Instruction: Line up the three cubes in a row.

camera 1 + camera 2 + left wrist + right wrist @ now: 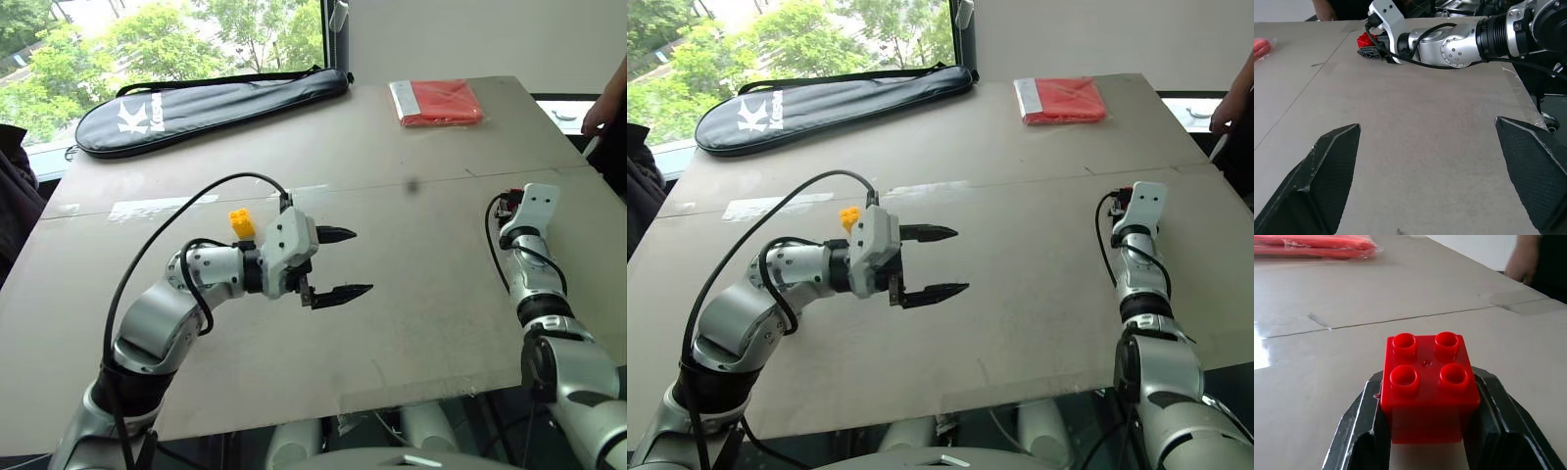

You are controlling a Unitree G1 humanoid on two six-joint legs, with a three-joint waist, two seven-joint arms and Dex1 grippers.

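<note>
Right gripper (pixel 1425 450) reaches level over the surface (pixel 411 323), clenched on the red cube (pixel 1427 387). Left gripper (pixel 338 264) points sideways, released, jaws wide; yellow cube (pixel 241 223) sits behind its wrist

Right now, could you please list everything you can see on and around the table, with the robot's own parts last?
Red cube: one, red, studs up, clamped between the right end effector's fingers.
Yellow cube: one, yellow, on the table behind the left wrist.
Racket bag: one, black with white lettering, far left of the table.
Packet: one, flat, red, far right of the table.
Table: one, grey board.
Person: one, hand and dark sleeve, past the table's right edge.
Left end effector: one, black fingers, open and empty above the table's middle.
Right end effector: one, black fingers, shut on the red cube.
</note>
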